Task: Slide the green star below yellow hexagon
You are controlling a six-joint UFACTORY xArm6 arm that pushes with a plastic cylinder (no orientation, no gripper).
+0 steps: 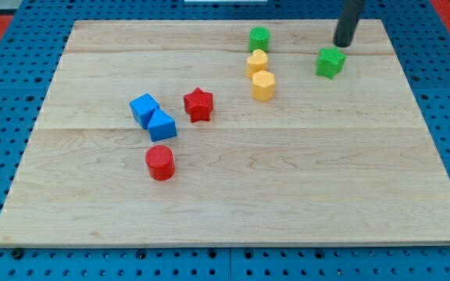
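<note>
The green star [330, 62] sits near the view's top right of the wooden board. The yellow hexagon [263, 85] lies to its left and a little lower. A second yellow block [257, 62], heart-like in shape, touches the hexagon from above. My tip [342, 43] is just above and slightly right of the green star, close to it or touching its upper edge.
A green cylinder [259, 37] stands above the yellow blocks. A red star [198, 104], two blue blocks [144, 107] [162, 126] and a red cylinder [160, 162] lie at the view's left centre. The board's edge [233, 242] meets a blue pegboard.
</note>
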